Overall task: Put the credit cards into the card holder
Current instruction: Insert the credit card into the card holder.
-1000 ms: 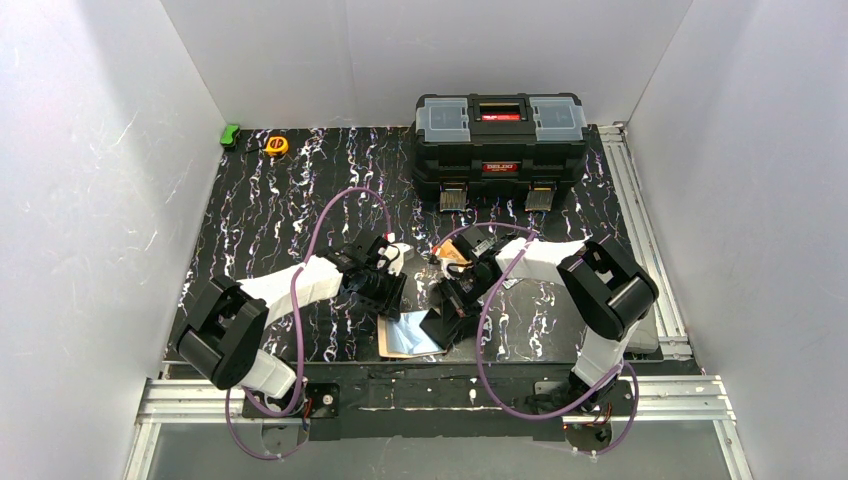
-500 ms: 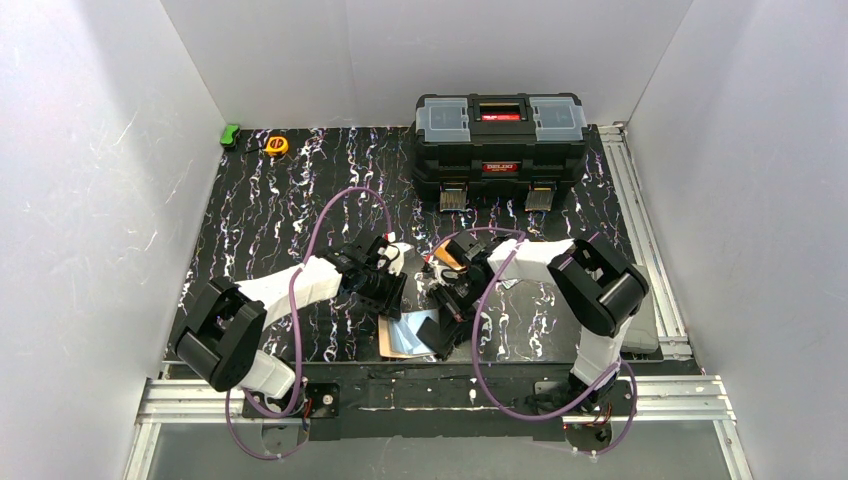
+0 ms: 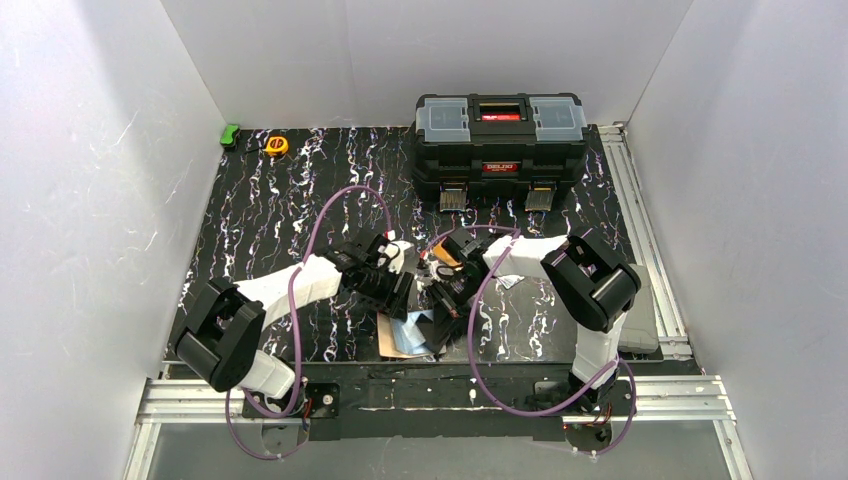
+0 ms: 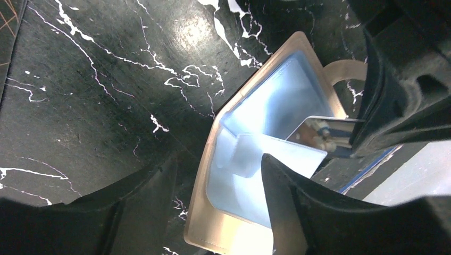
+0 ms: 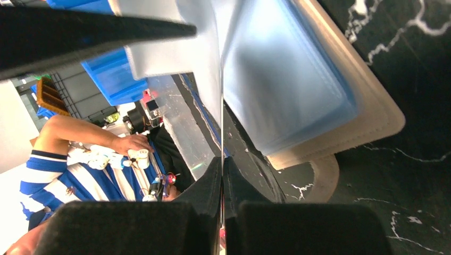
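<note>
On the black marbled table [image 3: 280, 220], well clear of the toolbox [image 3: 500, 140] at the back, both arms meet over the card holder [image 4: 276, 101], which lies open at the near edge with its pale blue inside facing up.

Our left gripper [image 4: 218, 170] stands spread over its back left end. One finger [image 4: 298, 207] is over the blue lining and the other is off on the table side. We cannot tell whether it presses down.

Our right gripper [image 5: 222, 170] is clamped on the silver card [image 4: 319, 133]. This card stands on edge, tilted steeply, with its free end down at the lining beside the inner pocket.

So the holder lies straight ahead of the held card, along the card's long axis. We judge the card must lie flatter before it can slide in.

An orange patch [image 3: 447, 256] by the right wrist may be the other card.
</note>
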